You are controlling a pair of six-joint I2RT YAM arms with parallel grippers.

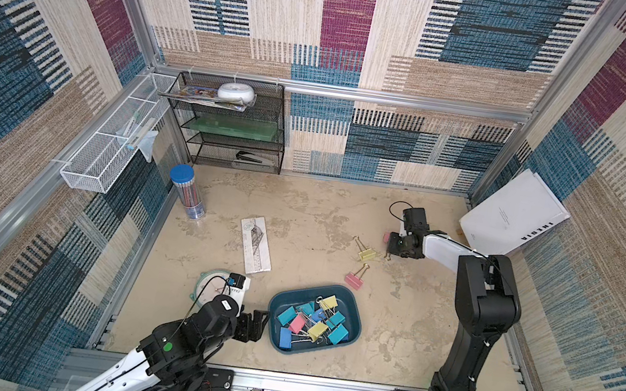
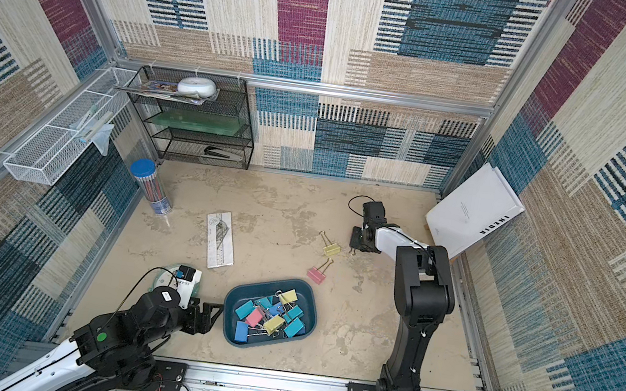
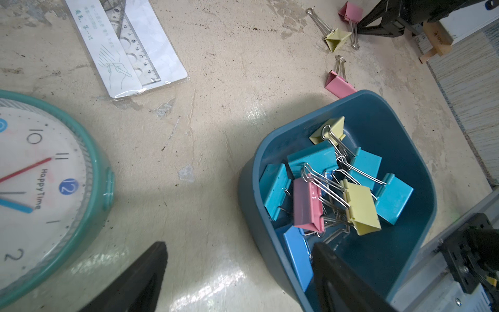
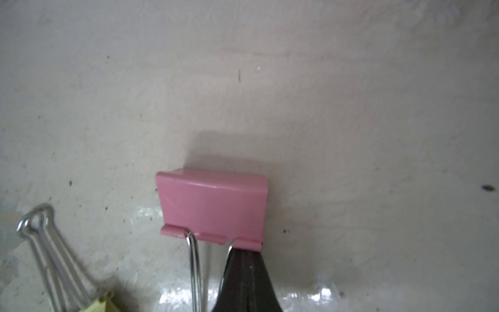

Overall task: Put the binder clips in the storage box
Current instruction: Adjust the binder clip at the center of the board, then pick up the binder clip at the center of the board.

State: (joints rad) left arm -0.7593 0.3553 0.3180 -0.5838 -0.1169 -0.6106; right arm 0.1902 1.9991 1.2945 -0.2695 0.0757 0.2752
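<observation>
My right hand is black, its clip pink. The box is dark teal, its clips teal, blue, pink, yellow; the bench mottled beige.

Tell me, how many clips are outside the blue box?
3: a yellow clip and a pink clip lie on the table; a second pink clip is pinched in the right gripper. None seems hidden.

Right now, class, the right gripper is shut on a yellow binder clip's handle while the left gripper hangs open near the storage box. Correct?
The right wrist view shows the right gripper shut on a pink binder clip, not yellow; the rest holds.
</observation>
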